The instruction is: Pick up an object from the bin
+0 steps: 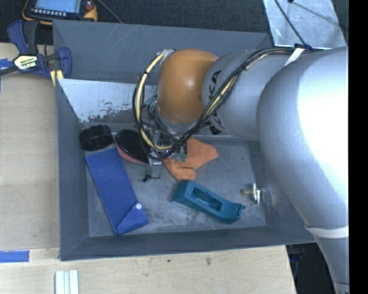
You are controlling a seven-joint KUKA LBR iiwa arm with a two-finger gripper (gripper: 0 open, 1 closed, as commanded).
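My gripper [153, 169] hangs low over the middle of the bin floor, just below the arm's wrist. It is between a round red and black disc [130, 146] to its left and a crumpled orange cloth [193, 158] to its right. The tip stands on or just above bare floor, close to the cloth's left edge. A long blue flat pouch [115, 190] lies slanted to the lower left. A teal plastic piece with a slot [205, 202] lies to the lower right. Nothing shows in the gripper.
A black round cap [96, 138] sits at the back left of the bin floor. A small shiny metal piece [255, 193] lies near the right wall. The arm and its wrist fittings cover the bin's back right part.
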